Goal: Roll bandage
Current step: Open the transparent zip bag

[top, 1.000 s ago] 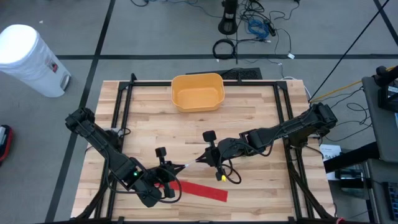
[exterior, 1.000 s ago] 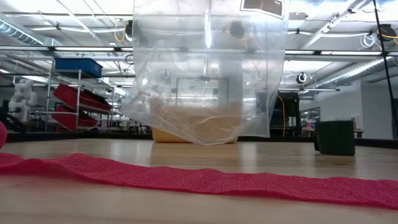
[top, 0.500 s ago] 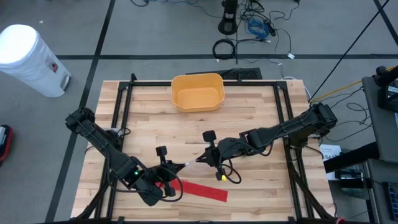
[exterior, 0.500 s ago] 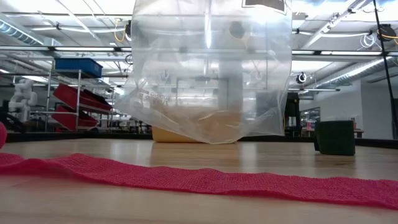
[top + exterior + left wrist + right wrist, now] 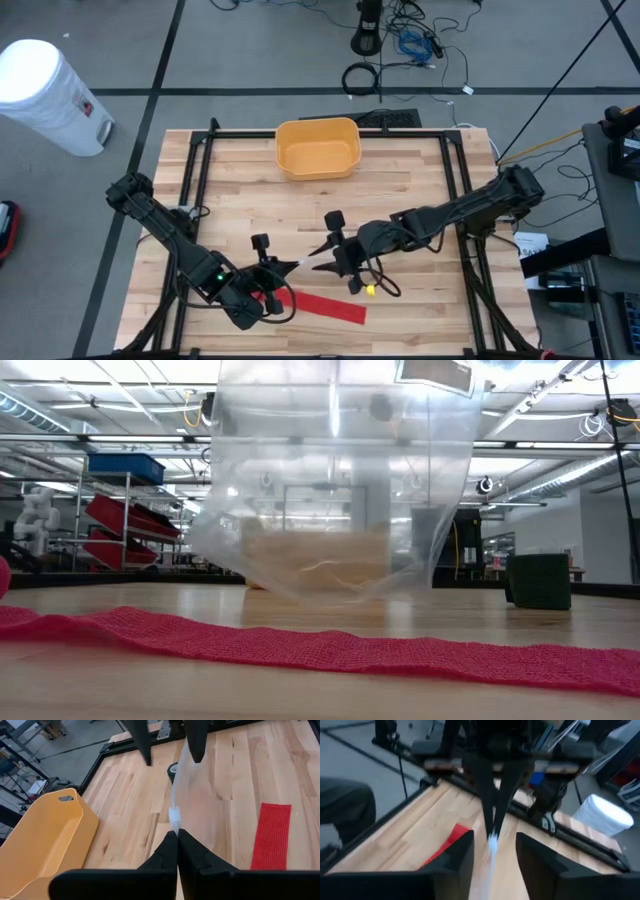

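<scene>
A red bandage (image 5: 322, 306) lies flat and unrolled on the wooden table near its front edge; no gripper touches it. It also shows as a strip (image 5: 300, 645) across the low view. A clear plastic bag (image 5: 330, 490) hangs upright over the table's middle. My left gripper (image 5: 294, 265) is shut on the bag's top edge. My right gripper (image 5: 322, 257) faces it from the right, open, with a finger on either side of that edge (image 5: 492, 844). Whether those fingers touch the bag I cannot tell. My left gripper pinches the bag's white-tipped top edge (image 5: 174, 816) at one end, between its two fingertips (image 5: 170, 847). It comes roughly level from the table's left. The bag hangs below the hold; whether its bottom (image 5: 330, 592) rests on the table I cannot tell.
A yellow bin (image 5: 318, 148) stands at the table's far middle. A black frame rail (image 5: 462, 200) runs along the table's sides. A dark block (image 5: 538, 580) shows at the right in the low view. A white barrel (image 5: 45, 95) stands on the floor, far left.
My right gripper has opened and let go of the bag's top edge, drawing back slightly toward the table's right. The bag has sagged and swung a little. My left gripper has kept its hold.
</scene>
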